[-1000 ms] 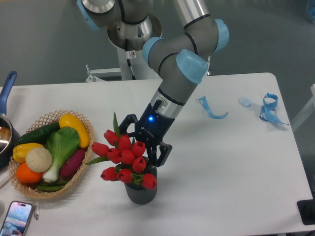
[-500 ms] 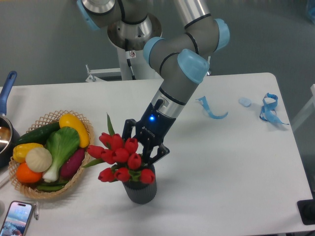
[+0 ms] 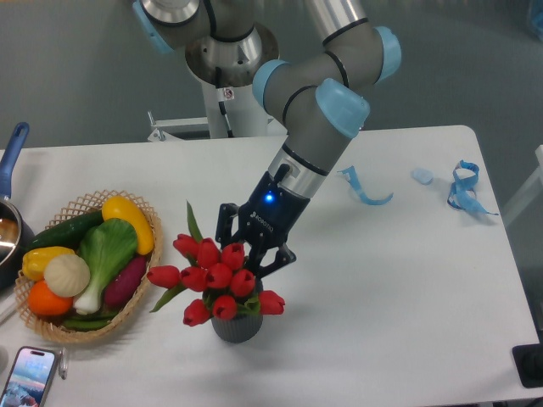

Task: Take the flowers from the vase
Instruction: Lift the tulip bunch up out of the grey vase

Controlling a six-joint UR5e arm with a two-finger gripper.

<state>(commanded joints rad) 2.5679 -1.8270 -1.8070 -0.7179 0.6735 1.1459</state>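
The flowers, a bunch of red tulip buds with green leaves, stand in the dark grey ribbed vase near the table's front middle. The buds spread over the vase's mouth and hide the stems. My gripper comes down at a slant from the upper right, right behind the buds and above the vase. Its fingers are drawn in around the bunch, and the fingertips are hidden by the buds. The bunch leans to the left.
A wicker basket of vegetables and fruit sits just left of the vase. A phone lies at the front left corner and a pot at the left edge. Blue ribbons lie at the back right.
The gripper's fingers have closed in from wide open onto the bunch. The buds have shifted and spread, and the vase has slid slightly left.
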